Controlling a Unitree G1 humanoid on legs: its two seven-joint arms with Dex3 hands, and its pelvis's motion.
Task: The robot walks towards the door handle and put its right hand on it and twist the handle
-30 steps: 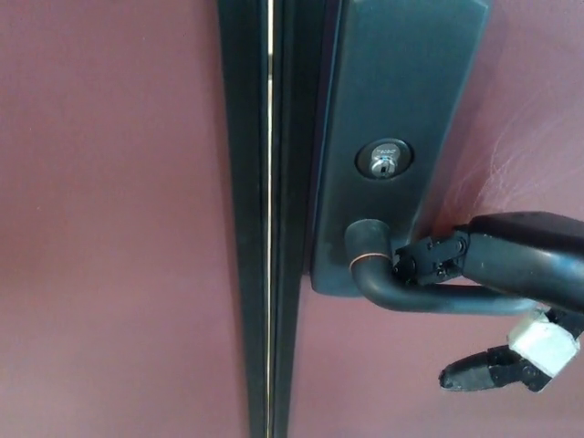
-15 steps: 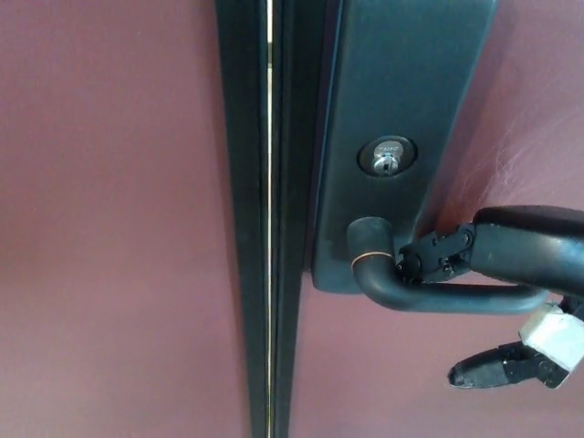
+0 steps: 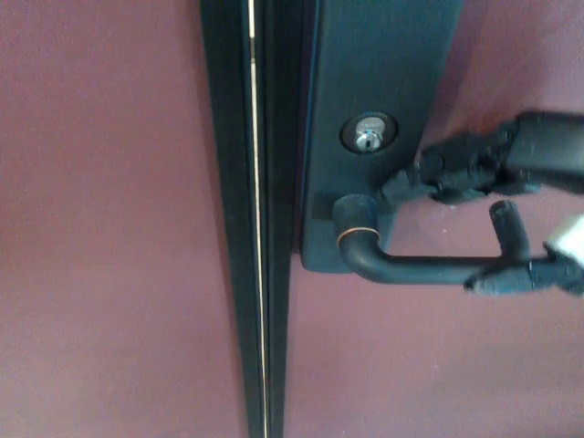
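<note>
Fingers (image 3: pixel 456 169) stretched out above the lever, tips reaching toward the dark plate just right of the keyhole. Thumb (image 3: pixel 506 278) lying low, at the free end of the lever, and the lever's own bent end standing up just behind the bar. Spread around the bar rather than clenched on it: right hand (image 3: pixel 520 214) open, straddling the lever, upper fingers clearly apart from the bar with maroon door showing in between. Touch between the thumb and the lever end too blurred to tell. A patch of white at the right edge, on the hand near the thumb.

Door handle (image 3: pixel 411 267) black, bending out of its round collar at the lower part of the plate and running level to the right. A thin coppery ring around the neck by the collar. Plate (image 3: pixel 379 64) tall, dark, upright, with a silver keyhole (image 3: pixel 368 137) above the collar. Left of the plate, a black door edge (image 3: pixel 233 219) running top to bottom, split by a thin bright gap. Maroon door (image 3: pixel 100 228) on both sides.
</note>
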